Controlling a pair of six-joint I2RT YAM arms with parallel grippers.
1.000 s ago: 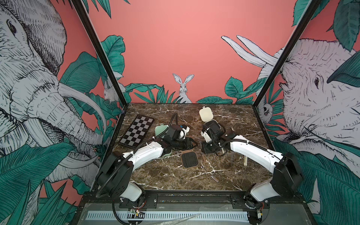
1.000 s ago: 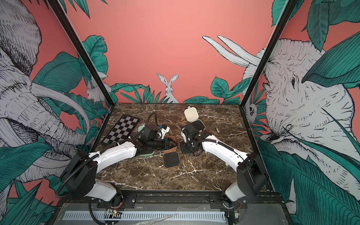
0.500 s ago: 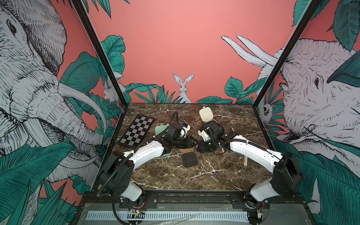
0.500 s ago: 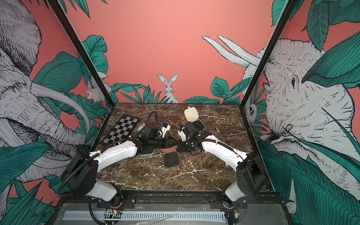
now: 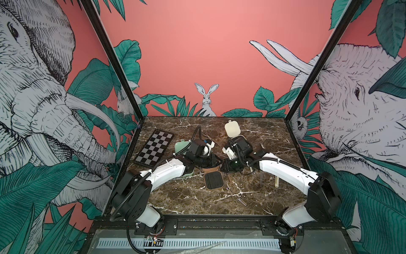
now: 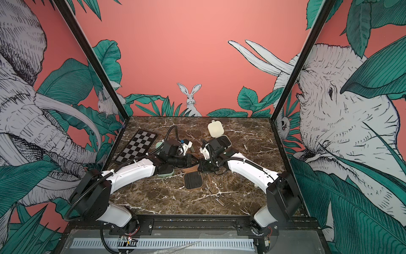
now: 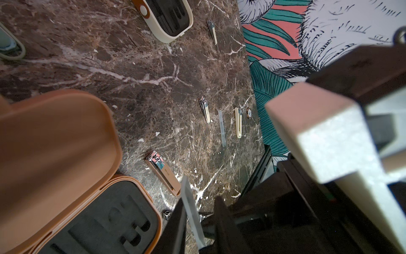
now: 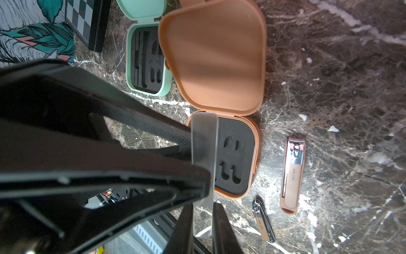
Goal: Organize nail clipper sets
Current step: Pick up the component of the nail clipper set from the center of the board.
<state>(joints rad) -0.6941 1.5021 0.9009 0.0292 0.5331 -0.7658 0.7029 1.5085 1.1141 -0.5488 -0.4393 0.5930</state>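
Note:
A clear nail file hangs above the open brown case, whose lid stands up. My right gripper is shut on one end of the file. My left gripper is shut on the file from the opposite side. In both top views the two grippers meet mid-table over the brown case. The case's black insert is bare. A brown clipper and a smaller clipper lie beside it. The mint case and cream case are open.
A checkerboard lies at the back left. Cream-handled tools and another clear file lie scattered on the right side of the marble table. Walls close in three sides.
My left gripper has stayed in about the same spot. The right gripper has kept its grip and lifted slightly toward the left one.

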